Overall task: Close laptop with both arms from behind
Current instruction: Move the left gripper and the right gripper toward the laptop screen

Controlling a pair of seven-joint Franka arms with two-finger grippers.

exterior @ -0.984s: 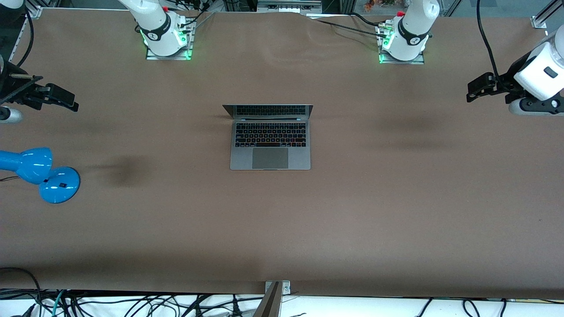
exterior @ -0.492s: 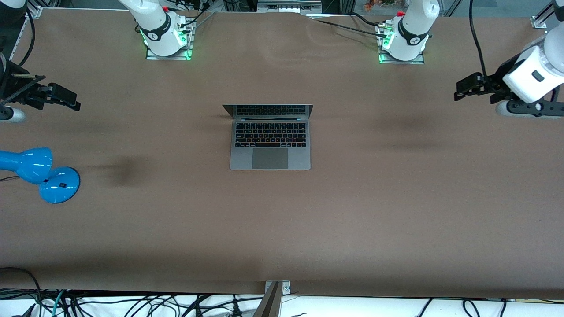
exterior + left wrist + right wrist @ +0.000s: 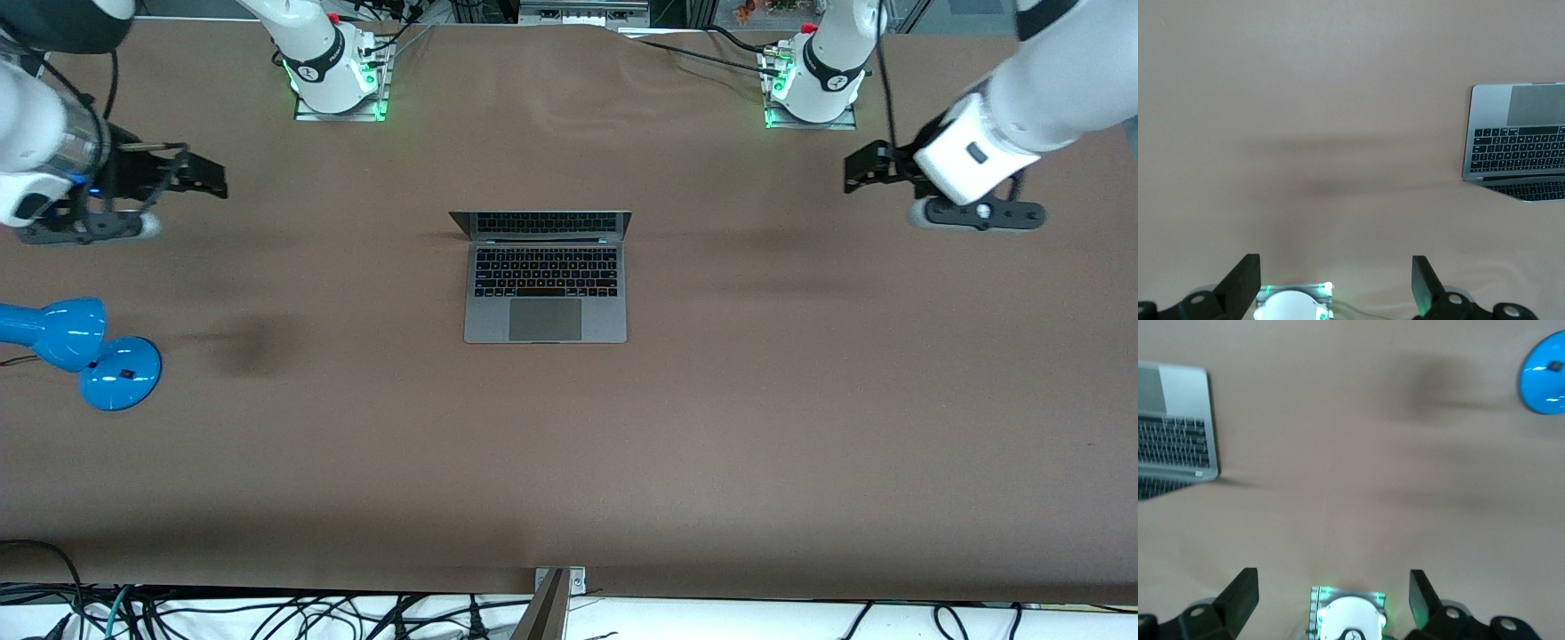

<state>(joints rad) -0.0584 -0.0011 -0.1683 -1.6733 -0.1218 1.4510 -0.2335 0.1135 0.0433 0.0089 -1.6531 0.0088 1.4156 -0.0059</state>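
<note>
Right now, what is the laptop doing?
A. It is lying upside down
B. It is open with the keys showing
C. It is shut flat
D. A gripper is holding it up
B. The laptop sits on the table with its lid up and its black keys and trackpad showing; the left gripper and the right gripper are both open, in the air and not touching it.

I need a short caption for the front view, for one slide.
Open laptop at table centre; left gripper and right gripper, both open, hover at their table ends.
</note>
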